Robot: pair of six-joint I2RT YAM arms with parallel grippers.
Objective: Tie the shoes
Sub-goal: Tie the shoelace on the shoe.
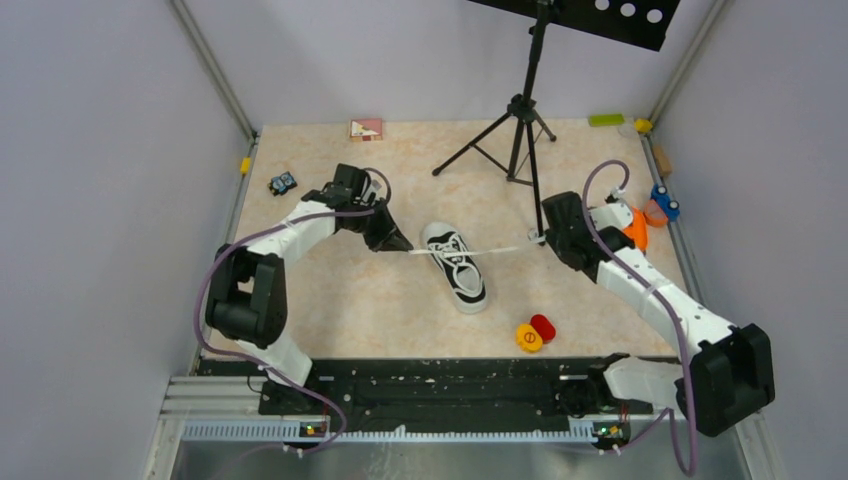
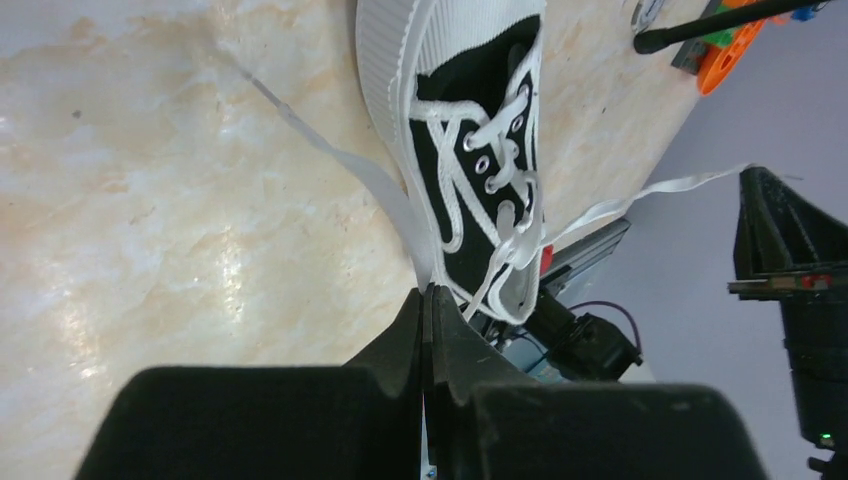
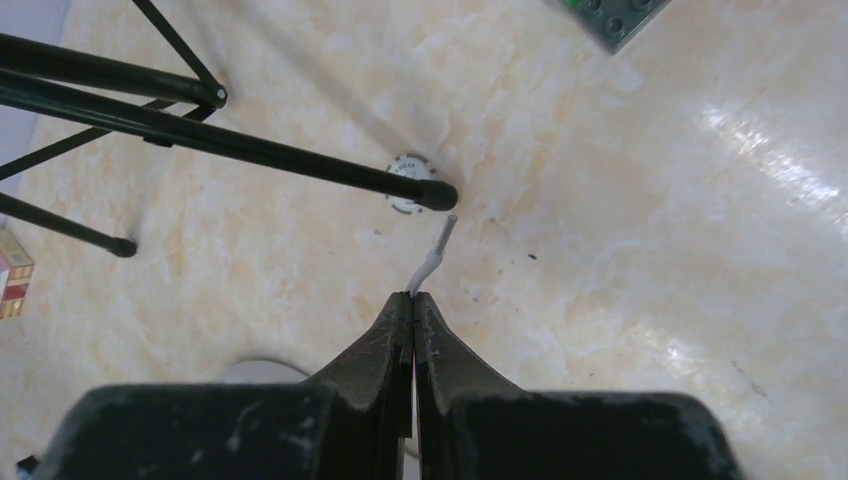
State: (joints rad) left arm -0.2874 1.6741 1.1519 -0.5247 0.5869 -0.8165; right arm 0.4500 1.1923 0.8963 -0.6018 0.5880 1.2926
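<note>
One black sneaker (image 1: 455, 266) with white rim and white lacing lies on its sole near the middle of the tan surface (image 1: 350, 300), between the two arms. Two lace ends run out from it sideways in a nearly straight line, one to each side. The left end effector (image 1: 398, 245) is clenched on the left lace end (image 1: 422, 251) just beside the sneaker; the left wrist view shows its fingers pressed together with the flat white strip caught between them. The right end effector (image 1: 540, 238) is clenched on the right lace end (image 1: 500, 249), farther from the sneaker. In the right wrist view its fingers meet and only a short stiff tip of lace pokes out past them, close to one tripod foot. One black tripod (image 1: 520, 120) stands on three legs at the far side of the surface. Two round discs (image 1: 535, 332), one red and one yellow, lie touching to the right of the sneaker. One small blue toy car (image 1: 283, 183) sits by the left edge, and one small red-and-white box (image 1: 366, 128) and one green block (image 1: 605, 120) lie at the far edge.
</note>
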